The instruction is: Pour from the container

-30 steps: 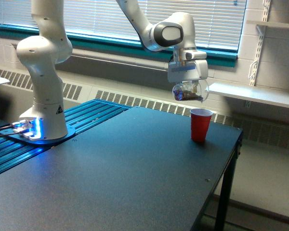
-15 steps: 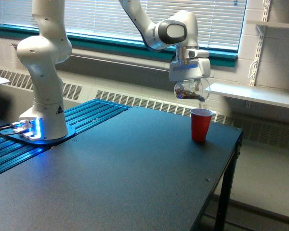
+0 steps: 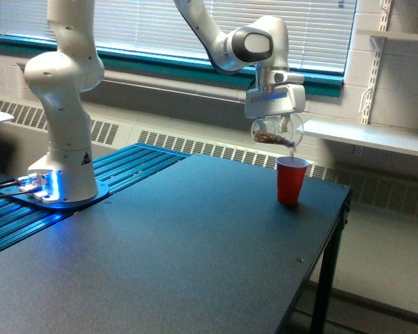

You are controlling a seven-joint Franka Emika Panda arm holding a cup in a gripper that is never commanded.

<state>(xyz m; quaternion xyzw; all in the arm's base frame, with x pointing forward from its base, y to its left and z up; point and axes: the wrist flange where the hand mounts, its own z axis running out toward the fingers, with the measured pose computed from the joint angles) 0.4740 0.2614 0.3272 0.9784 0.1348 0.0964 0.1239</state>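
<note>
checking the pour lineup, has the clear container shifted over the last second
Yes. The clear container, held in the gripper, has drifted toward the exterior view's right, ending more nearly above the red cup, which has stayed put on the table.

There is one robot arm (image 3: 63,104), white, with its base at the left of the frame. It has one gripper (image 3: 274,125) in the upper middle. There is one clear container (image 3: 275,132) with brown bits inside, in the upper middle of the frame. There is one red cup (image 3: 290,180), right of the centre. There is one dark table (image 3: 160,257), filling the lower half. At the upper right there are two white shelves (image 3: 376,138).
</note>
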